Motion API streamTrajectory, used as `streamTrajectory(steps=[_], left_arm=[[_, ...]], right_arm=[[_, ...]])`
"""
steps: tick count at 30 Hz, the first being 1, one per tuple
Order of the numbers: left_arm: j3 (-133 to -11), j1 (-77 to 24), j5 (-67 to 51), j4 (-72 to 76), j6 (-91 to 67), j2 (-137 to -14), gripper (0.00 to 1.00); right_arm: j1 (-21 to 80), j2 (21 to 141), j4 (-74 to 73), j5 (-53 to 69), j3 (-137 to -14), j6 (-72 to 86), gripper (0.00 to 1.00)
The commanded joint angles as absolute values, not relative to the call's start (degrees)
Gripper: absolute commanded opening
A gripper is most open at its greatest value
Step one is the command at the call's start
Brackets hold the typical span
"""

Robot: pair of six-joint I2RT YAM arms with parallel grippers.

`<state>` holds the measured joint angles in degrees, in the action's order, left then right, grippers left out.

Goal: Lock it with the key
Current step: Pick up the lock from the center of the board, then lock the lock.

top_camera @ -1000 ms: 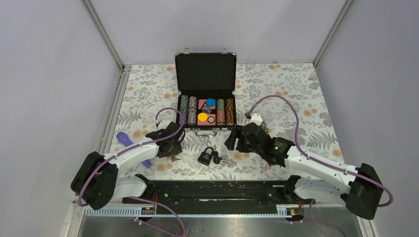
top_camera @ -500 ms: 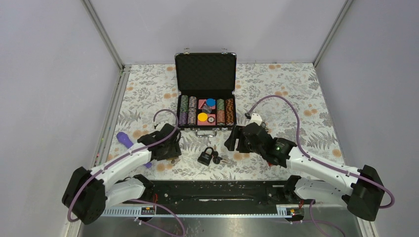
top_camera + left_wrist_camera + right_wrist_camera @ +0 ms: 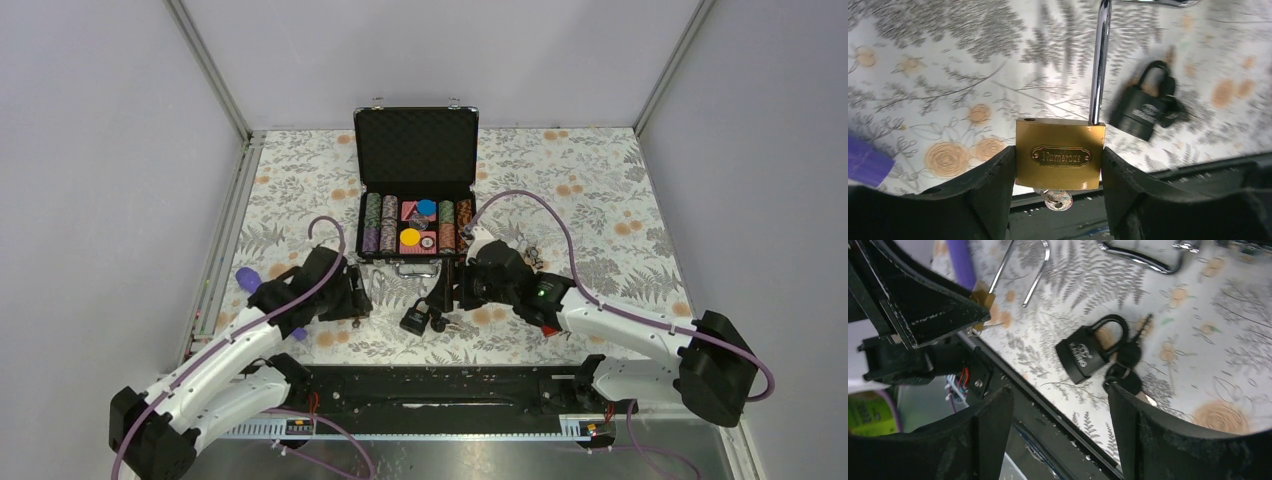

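Observation:
My left gripper (image 3: 1059, 167) is shut on a brass padlock (image 3: 1060, 153) held above the table. Its steel shackle (image 3: 1099, 60) stands open, and a silver key (image 3: 1058, 199) sticks out of its underside. In the right wrist view the brass padlock (image 3: 982, 294) shows at the upper left. In the top view the left gripper (image 3: 352, 297) is left of a black padlock (image 3: 415, 317). The black padlock (image 3: 1089, 351) lies on the table, shackle closed, with black-headed keys (image 3: 1126, 362) beside it. My right gripper (image 3: 447, 291) is open and empty, just right of the black padlock.
An open black case (image 3: 417, 150) with poker chips stands behind the padlocks, its chrome handle (image 3: 1143, 259) facing me. A purple object (image 3: 254, 283) lies at the left by the left arm. The black base rail (image 3: 440, 385) runs along the near edge.
My left gripper has lifted the brass padlock off the table and turned toward the centre. My right gripper has moved left, closer to the black padlock.

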<state>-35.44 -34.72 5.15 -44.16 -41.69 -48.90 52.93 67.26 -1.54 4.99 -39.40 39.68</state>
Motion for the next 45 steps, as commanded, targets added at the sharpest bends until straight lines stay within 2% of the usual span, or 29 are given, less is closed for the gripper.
streamTrajectory(steps=[1, 6, 11, 16, 23, 29, 33, 38, 42, 44, 45], left_arm=[[-41.84, -34.97, -5.76, -39.28, -37.46, -44.49, 0.00], [-44.51, -34.98, -17.05, -35.92, -34.07, -41.66, 0.00], [-46.18, -34.98, -26.35, -30.22, -33.41, -40.80, 0.00], [-47.84, -34.95, -35.75, -25.83, -31.88, -41.55, 0.00], [-49.92, -34.98, -41.38, -23.72, -29.37, -40.99, 0.00], [-49.53, -34.97, -46.18, -21.86, -28.96, -41.03, 0.00], [-49.45, -34.96, -47.39, -21.31, -28.73, -40.75, 0.00], [-49.24, -34.97, -48.10, -21.36, -27.58, -40.66, 0.00], [-48.99, -34.98, -48.20, -22.58, -26.64, -41.14, 0.00], [-48.66, -34.94, -48.68, -22.19, -26.79, -41.29, 0.00], [-48.55, -34.97, -48.87, -21.97, -26.91, -41.22, 0.00]], right_arm=[[53.00, 68.21, 7.61, 14.38, -42.94, 33.18, 0.76], [52.91, 67.53, 12.31, 19.25, -44.08, 28.19, 0.77], [50.25, 63.05, 11.07, 16.07, -44.52, 21.93, 0.83], [48.17, 58.96, 8.46, 21.09, -45.99, 14.58, 0.84], [47.82, 53.31, 4.60, 22.54, -46.46, 6.28, 0.86], [47.82, 51.08, 2.35, 32.41, -47.04, 1.88, 0.84], [47.81, 51.80, 0.35, 38.46, -48.76, 0.81, 0.74], [47.81, 53.76, -1.94, 38.78, -50.89, 2.49, 0.56], [47.81, 54.38, -1.00, 39.19, -51.75, 4.21, 0.52], [47.81, 54.47, -0.62, 39.58, -51.69, 4.62, 0.44], [47.81, 54.68, -0.69, 38.98, -51.84, 4.84, 0.33]])
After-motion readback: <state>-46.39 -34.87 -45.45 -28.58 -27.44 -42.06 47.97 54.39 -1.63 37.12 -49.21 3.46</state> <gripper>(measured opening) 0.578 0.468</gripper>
